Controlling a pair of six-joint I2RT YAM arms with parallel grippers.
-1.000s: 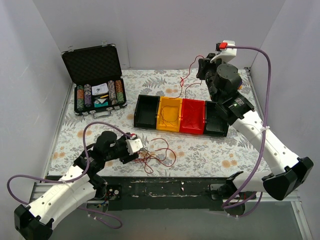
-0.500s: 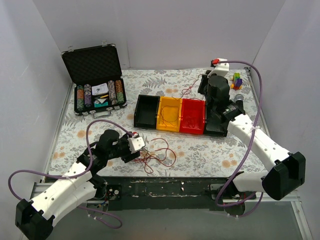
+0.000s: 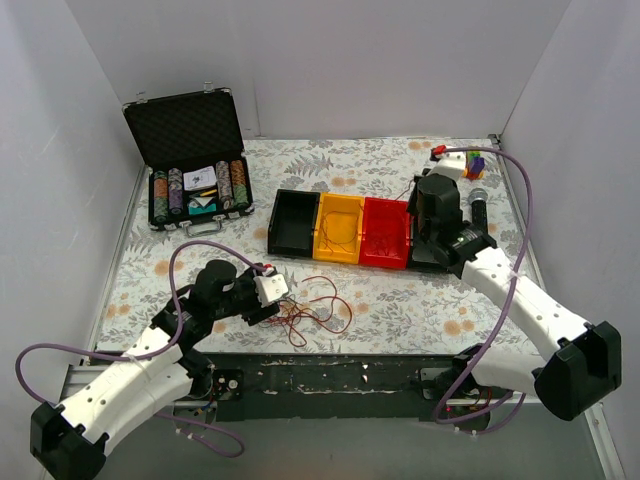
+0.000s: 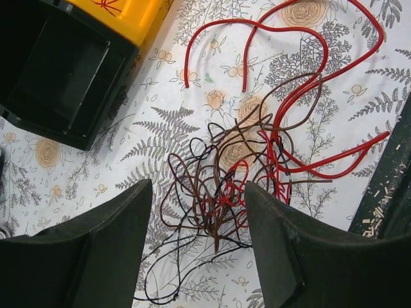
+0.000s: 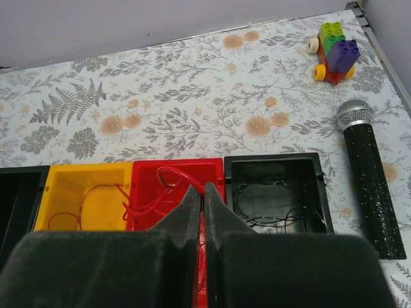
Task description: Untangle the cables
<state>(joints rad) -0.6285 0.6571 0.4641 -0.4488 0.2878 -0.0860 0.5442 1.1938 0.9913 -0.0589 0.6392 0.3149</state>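
Two arms, two jobs. Nearest us, short of the bins, the left gripper [image 4: 198, 192] hangs low over the cables [image 4: 237, 167]. Its jaws are released and stand either side of the knot, gripping nothing. It looks placed to drop and pick a strand out of the dark-and-red snarl. Long red loops run out of that heap toward the bins, so the loose ends look like easy pickings, while the brown-black core looks tight. Up at the bins [image 3: 293, 222], the right gripper [image 5: 202, 196] is clenched tight and poised right over the red bin [image 5: 205, 174], where a red strand arches up by its tips. Whether it is pinched I cannot tell. Going by the contents, freed strands get sorted here: thin red ones in the yellow bin [image 5: 87, 205], dark ones in the black bin [image 5: 276, 158] at the right end. Most of the job sits in that heap. Beyond the bins' right end lie a mic [image 5: 369, 173] and a toy [image 5: 334, 48], and beyond their left end a case [image 3: 190, 170] stands open, all out of play.
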